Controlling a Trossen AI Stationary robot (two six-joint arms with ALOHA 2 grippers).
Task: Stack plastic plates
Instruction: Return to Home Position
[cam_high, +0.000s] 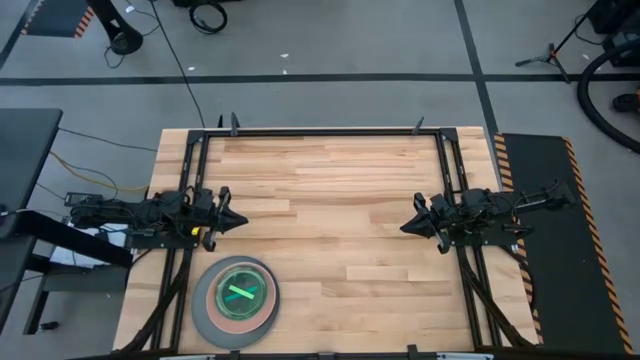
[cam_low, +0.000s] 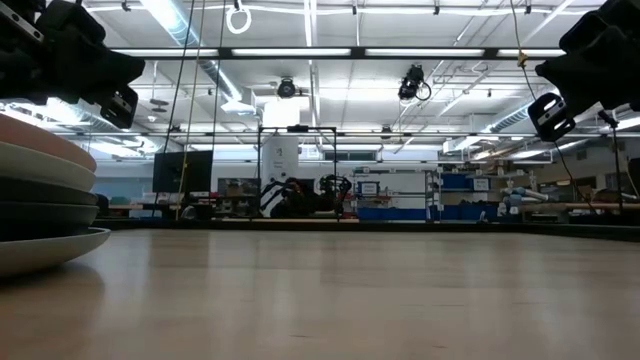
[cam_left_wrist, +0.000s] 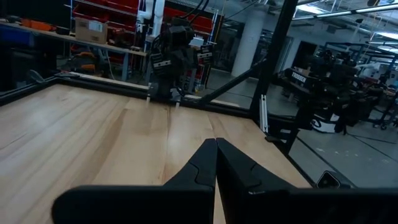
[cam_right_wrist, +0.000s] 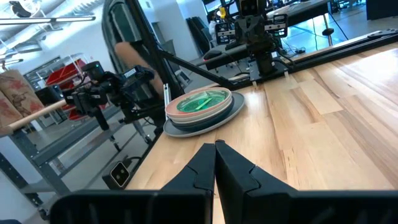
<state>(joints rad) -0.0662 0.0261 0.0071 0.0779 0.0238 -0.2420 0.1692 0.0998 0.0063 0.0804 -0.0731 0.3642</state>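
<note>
On the tabletop (cam_high: 330, 190) near the left claw (cam_high: 237, 222), our plastic plates (cam_high: 236, 300) stand stacked.
It and the right claw (cam_high: 408, 226) are pinched closed, empty; we judge the plates light, stiff, slick: grip the rim.

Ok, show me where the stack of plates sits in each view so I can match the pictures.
High view: stack of plates near the bottom edge, left of centre.
Low view: stack of plates at the left edge, seen side-on.
Left wrist view: not in it.
Right wrist view: stack of plates across the table, by its edge.
Shared landmark: the left arm, close by it in all three.
</note>
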